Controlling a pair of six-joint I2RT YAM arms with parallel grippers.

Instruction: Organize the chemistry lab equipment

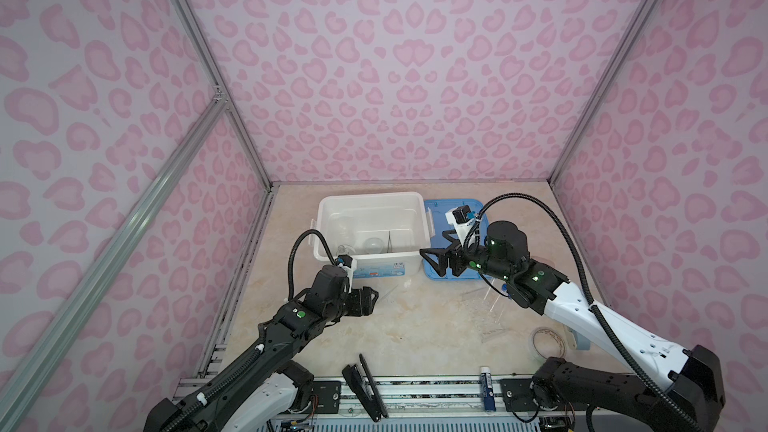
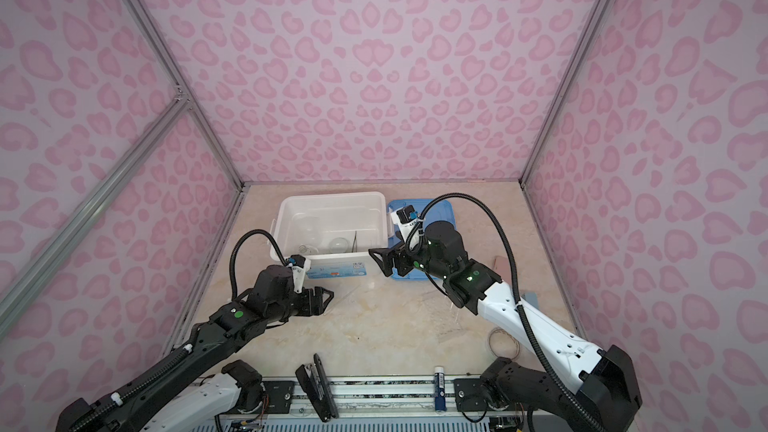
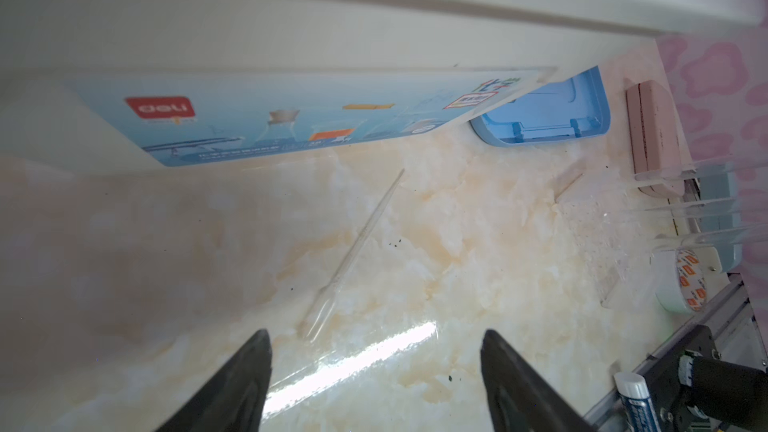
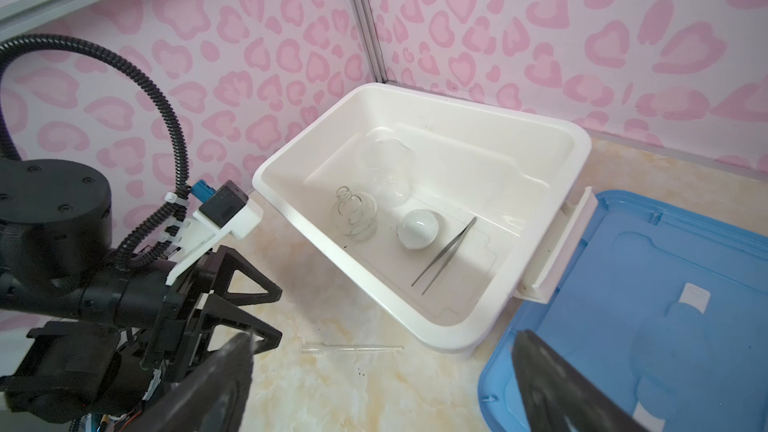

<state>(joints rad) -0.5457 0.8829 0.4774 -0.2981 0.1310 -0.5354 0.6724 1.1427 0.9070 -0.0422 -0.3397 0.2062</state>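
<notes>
Left wrist view: a dropper [image 3: 357, 243] was faced by the open, empty left gripper [image 3: 374, 334]; centring over it was judged needed. The right gripper [image 4: 382, 336] was seen open.

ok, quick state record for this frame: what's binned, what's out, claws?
bin: white bin, open; blue lid off, lying beside it
in bin: necked flask, round flask, white domed piece, tweezers
outside bin: dropper, lying flat in front of it
left claw: open, empty, close to the dropper
right claw: open, empty, by bin and lid
</notes>
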